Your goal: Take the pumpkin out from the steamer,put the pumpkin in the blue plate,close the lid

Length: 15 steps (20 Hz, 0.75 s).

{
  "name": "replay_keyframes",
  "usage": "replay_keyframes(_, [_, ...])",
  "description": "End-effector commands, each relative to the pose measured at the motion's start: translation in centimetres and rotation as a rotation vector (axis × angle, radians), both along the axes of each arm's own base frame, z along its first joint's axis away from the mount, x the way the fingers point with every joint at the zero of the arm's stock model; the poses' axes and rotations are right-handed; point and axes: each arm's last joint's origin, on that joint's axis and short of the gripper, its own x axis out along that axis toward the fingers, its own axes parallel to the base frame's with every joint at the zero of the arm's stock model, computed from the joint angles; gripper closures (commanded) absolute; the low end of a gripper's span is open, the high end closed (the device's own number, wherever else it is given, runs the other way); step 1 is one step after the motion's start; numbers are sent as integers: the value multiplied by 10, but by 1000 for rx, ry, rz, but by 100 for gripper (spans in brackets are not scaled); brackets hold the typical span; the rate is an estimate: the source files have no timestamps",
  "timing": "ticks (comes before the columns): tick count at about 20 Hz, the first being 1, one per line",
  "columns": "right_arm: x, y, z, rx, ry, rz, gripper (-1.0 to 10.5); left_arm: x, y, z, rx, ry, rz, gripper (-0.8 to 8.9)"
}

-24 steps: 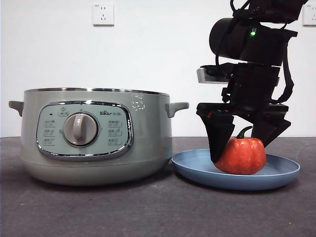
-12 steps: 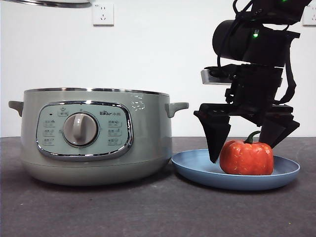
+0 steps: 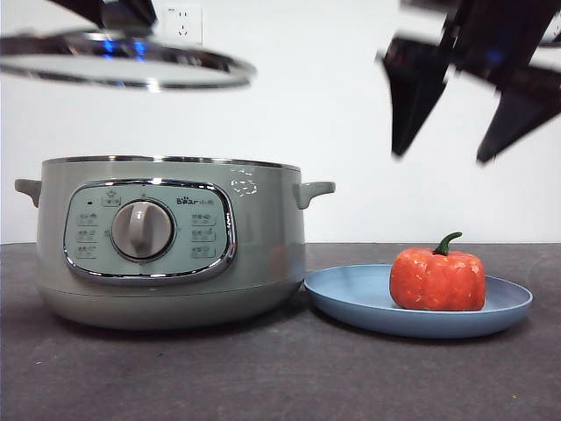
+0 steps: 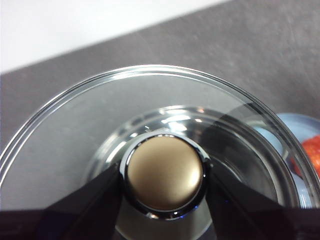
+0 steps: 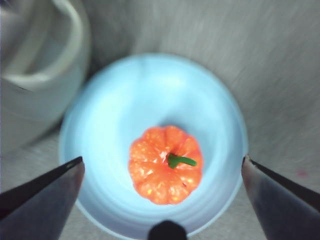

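The orange-red pumpkin (image 3: 437,278) (image 5: 165,164) rests upright in the blue plate (image 3: 351,298) (image 5: 110,105), right of the sage-green steamer (image 3: 263,254) (image 5: 35,65), whose top stands uncovered. My right gripper (image 3: 460,118) (image 5: 162,172) hangs open high above the pumpkin, touching nothing. The glass lid (image 3: 123,68) (image 4: 65,145) hovers above the steamer's left half, level. My left gripper (image 4: 164,172) is shut on the lid's knob (image 4: 165,172); in the front view only its dark jaws show at the top edge over the lid.
A white wall with a power socket (image 3: 182,24) stands behind the dark table (image 3: 280,377). The steamer's side handle (image 3: 314,189) juts toward the plate.
My right gripper has let go of the pumpkin and risen well above the plate. The lid has come down and in from the upper left over the steamer.
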Motion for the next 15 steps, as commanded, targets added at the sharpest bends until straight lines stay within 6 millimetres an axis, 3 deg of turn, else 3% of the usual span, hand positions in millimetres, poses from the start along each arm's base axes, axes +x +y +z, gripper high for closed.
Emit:
replay_keyframes(1, [-15,-10,18,37,-61,-18,383,13,-7,-2,-23,-23,-33,822])
replay_keyframes(8, [-56,-37,56,108,-191,-51,383,46,-26,-37,-17,85,-92,822])
replay_keyframes(15, [-70,-45,64,116,-218,-64,383,58,-32,-56,8,151,-96,822])
